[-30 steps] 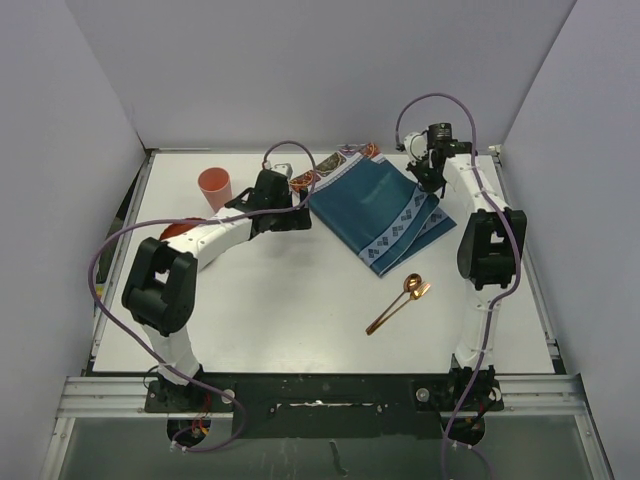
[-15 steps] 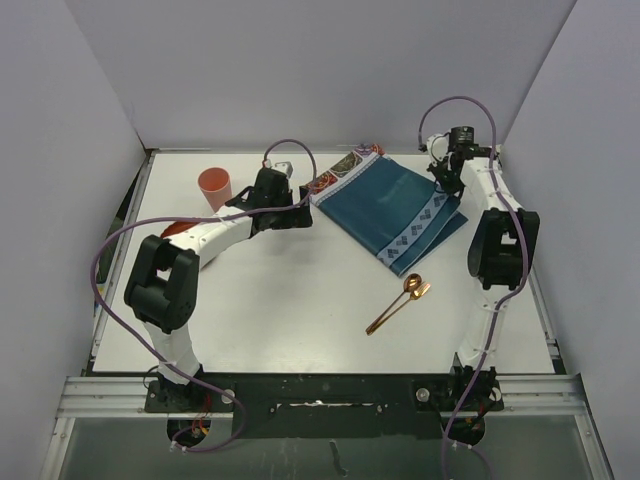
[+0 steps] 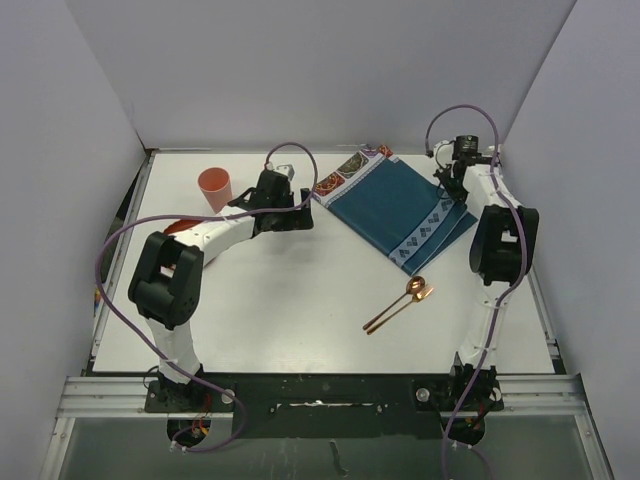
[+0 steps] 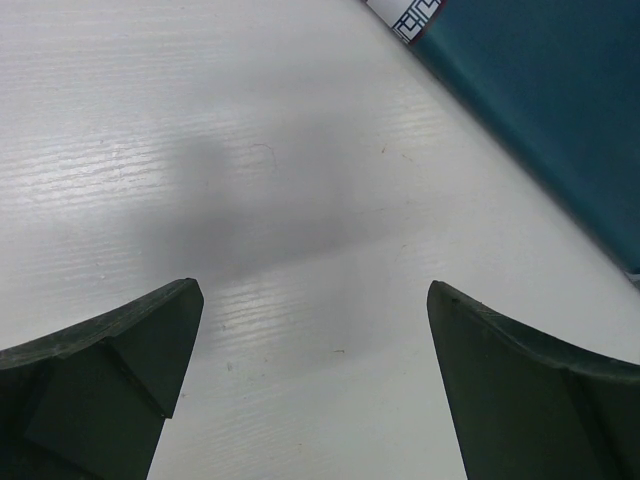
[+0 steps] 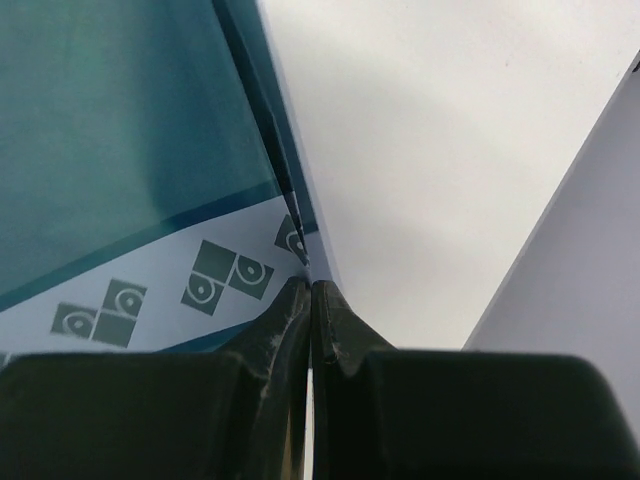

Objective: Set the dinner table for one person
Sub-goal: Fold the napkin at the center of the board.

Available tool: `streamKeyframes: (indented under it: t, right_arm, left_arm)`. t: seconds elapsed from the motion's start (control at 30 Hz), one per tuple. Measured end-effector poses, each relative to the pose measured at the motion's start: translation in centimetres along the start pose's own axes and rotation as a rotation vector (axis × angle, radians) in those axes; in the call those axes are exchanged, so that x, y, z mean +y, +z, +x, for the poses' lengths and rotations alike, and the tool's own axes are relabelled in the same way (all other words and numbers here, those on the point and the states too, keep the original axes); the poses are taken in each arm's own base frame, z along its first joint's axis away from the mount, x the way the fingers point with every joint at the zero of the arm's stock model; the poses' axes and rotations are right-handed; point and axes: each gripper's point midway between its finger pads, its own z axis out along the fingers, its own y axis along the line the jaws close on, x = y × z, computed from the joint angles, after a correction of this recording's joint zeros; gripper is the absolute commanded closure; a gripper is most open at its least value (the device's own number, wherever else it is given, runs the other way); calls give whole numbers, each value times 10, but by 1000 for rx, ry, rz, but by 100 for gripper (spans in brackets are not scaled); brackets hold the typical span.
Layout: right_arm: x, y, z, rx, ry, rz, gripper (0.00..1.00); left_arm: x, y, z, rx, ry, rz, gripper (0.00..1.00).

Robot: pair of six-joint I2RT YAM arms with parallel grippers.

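Observation:
The dinner table [image 3: 290, 300] is a wide white top. A teal placemat [image 3: 395, 205] with patterned ends lies folded and askew at the back right. My right gripper [image 3: 450, 186] is shut on its right corner; in the right wrist view the patterned edge of the placemat [image 5: 120, 150] runs into the closed jaws of the gripper [image 5: 311, 283]. My left gripper [image 3: 303, 216] hovers low beside the mat's left end. In the left wrist view it [image 4: 312, 290] stands open over the bare table [image 4: 250, 150], with the placemat [image 4: 540, 110] ahead to the right.
An orange cup [image 3: 214, 187] stands at the back left. A red plate [image 3: 175, 228] is partly hidden under the left arm. A copper spoon and fork [image 3: 400, 303] lie together right of centre. The right side wall [image 5: 580, 280] is close to the right gripper.
My right gripper has moved right toward the table's edge, dragging the placemat with it. The left arm has hardly moved and its jaws stay open.

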Motion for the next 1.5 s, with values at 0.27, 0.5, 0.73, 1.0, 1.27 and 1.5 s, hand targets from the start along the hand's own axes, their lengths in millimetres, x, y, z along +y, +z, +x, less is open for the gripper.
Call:
streamKeyframes:
  t: [0.27, 0.5, 0.73, 1.0, 1.27, 1.5]
  right_arm:
    - [-21, 59, 12, 29, -36, 176, 100]
    - [-41, 64, 18, 22, -37, 280, 100]
    - [-42, 42, 30, 39, -17, 296, 100]
    - [-52, 3, 40, 52, 32, 381, 100]
    - [-61, 9, 99, 167, 107, 372, 100]
    - [-72, 6, 123, 225, 125, 420, 18]
  left_arm:
    - [4, 1, -1, 3, -7, -2, 2]
    - [5, 1, -3, -4, -14, -3, 2]
    - [3, 2, -5, -12, -20, 6, 2]
    - [-2, 4, -20, -42, -7, 19, 2]
    - [-7, 2, -32, -71, 1, 36, 2]
    - [-4, 4, -24, -56, 4, 30, 2]
